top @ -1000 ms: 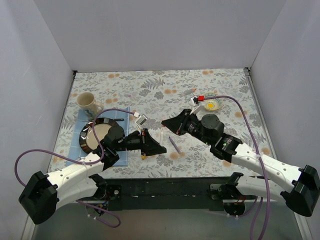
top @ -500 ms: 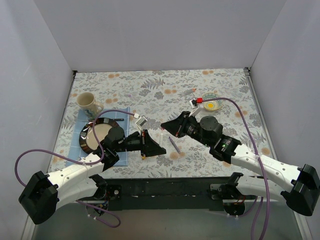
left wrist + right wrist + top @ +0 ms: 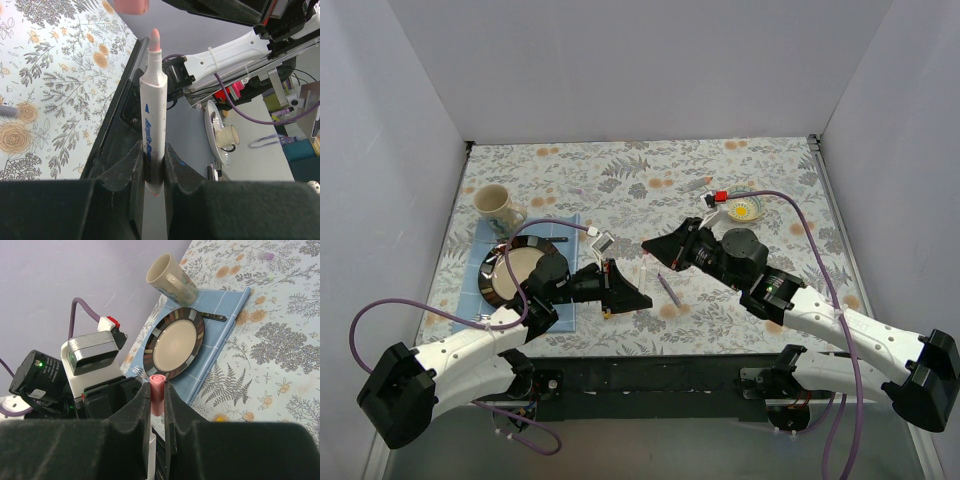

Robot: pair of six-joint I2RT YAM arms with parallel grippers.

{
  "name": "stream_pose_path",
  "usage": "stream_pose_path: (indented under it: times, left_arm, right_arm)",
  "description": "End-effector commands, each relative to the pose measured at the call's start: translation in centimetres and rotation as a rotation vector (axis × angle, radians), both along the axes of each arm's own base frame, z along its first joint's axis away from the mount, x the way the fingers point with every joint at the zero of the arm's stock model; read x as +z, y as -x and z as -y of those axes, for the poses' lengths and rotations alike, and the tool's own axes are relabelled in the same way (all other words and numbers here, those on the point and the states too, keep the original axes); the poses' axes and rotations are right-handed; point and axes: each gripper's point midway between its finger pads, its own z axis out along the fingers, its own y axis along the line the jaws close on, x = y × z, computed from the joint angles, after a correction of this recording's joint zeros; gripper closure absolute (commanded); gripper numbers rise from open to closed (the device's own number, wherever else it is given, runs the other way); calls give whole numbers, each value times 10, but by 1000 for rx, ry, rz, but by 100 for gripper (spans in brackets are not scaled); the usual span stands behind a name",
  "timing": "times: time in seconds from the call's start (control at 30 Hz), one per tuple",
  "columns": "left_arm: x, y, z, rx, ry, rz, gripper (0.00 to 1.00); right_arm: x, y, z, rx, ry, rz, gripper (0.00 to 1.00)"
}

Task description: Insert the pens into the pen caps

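I had the white-pink pen (image 3: 151, 107) clamped by its lower barrel in the left gripper (image 3: 154, 165), both fingers pressed against it. Its pink tip (image 3: 155, 37) was bare and pointed away from the fingers. In the overhead view the pen sat to the right of the striped plate (image 3: 510, 265), lifted off the floral tablecloth (image 3: 620, 180).

The right gripper (image 3: 157, 399) was pinched on a stubby pink pen cap (image 3: 158, 385). From the left wrist camera the cap hung just beyond the pen's tip and a little to one side. It was close to the tip but not on it. The two grippers faced each other nose to nose, right of the plate.

A purple pen (image 3: 668, 290) lay loose on the cloth, farther right of the plate than the held pen and slightly nearer the arm bases. Neither gripper touched it.

The plate itself rested on a blue mat (image 3: 565, 228), and my left arm covered part of its rim. A dark-handled utensil (image 3: 212, 316) lay on the mat beside the plate's far edge. A patterned mug (image 3: 497, 207) stood just behind the plate, toward the back wall. A small yellow-centred bowl (image 3: 746, 209) sat well to the right of the plate, past both grippers.
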Motion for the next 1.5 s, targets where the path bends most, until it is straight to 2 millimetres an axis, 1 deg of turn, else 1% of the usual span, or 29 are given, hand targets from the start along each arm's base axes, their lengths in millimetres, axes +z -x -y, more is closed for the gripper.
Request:
stream_pose_path:
  times: [0.0, 0.1, 0.33, 0.6, 1.0, 1.27, 1.47]
  left_arm:
    - [4, 2, 0, -8, 15, 25, 100]
    - [6, 1, 1, -6, 16, 28, 100]
    - [3, 0, 2, -5, 10, 23, 100]
    - [8, -3, 3, -1, 8, 40, 100]
    - [10, -4, 3, 2, 7, 49, 100]
    - [11, -4, 3, 3, 6, 52, 100]
    - [11, -5, 2, 17, 7, 50, 100]
  right_arm:
    - [37, 3, 1, 7, -76, 66, 99]
    - [36, 4, 1, 13, -84, 63, 99]
    - [38, 7, 2, 20, -89, 66, 99]
    - [23, 10, -3, 46, -70, 38, 99]
    - [13, 10, 0, 29, -31, 52, 99]
    - [14, 8, 3, 15, -22, 67, 99]
    - [13, 11, 2, 30, -24, 70, 99]
